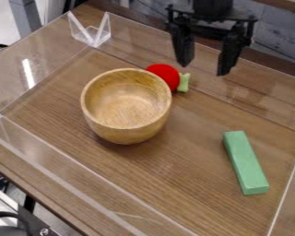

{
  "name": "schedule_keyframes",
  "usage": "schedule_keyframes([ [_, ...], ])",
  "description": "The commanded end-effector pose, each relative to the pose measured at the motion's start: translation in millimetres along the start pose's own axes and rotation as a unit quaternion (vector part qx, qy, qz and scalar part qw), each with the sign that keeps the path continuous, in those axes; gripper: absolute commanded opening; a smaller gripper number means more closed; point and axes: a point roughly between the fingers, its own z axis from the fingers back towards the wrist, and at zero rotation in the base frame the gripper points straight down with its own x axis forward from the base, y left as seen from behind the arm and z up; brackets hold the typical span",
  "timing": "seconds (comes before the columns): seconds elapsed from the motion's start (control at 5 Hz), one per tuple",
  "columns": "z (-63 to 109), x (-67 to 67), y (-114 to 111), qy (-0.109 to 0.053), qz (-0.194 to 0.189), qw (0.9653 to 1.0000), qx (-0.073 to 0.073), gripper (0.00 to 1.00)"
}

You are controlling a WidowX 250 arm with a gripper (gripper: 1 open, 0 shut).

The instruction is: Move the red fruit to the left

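Observation:
The red fruit (pixel 164 75) is small, round and matte, with a pale green leafy end (pixel 183 83) on its right. It rests on the wooden table just behind the right rim of the wooden bowl (pixel 126 104). My gripper (pixel 206 57) hangs open and pointing down, above and to the right of the fruit. Its two black fingers (pixel 227 57) stand wide apart with nothing between them, and it does not touch the fruit.
A flat green rectangular block (pixel 246 160) lies at the right front. Clear plastic walls (pixel 27 69) ring the wooden table. A clear plastic bracket (pixel 88 32) stands at the back left corner.

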Motion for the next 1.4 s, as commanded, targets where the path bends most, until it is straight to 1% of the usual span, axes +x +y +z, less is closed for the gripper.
schedule_keyframes([
  [0.0, 19.3, -7.7, -15.8, -0.029, -0.021, 0.9993, -0.013, 1.0],
  [0.2, 15.4, -15.3, -20.6, -0.024, -0.035, 0.999, -0.012, 1.0],
  [0.4, 15.2, -18.4, -19.2, -0.031, -0.037, 0.9988, -0.004, 1.0],
  [0.6, 26.6, -11.8, -8.3, -0.039, -0.03, 0.9988, 0.0, 1.0],
  [0.8, 35.3, -3.8, 2.6, -0.048, -0.021, 0.9986, 0.0, 1.0],
  [1.0, 19.6, -8.1, 6.8, -0.04, -0.028, 0.9988, 0.002, 1.0],
  [1.2, 7.5, -8.3, 6.7, -0.037, -0.018, 0.9992, -0.002, 1.0],
])
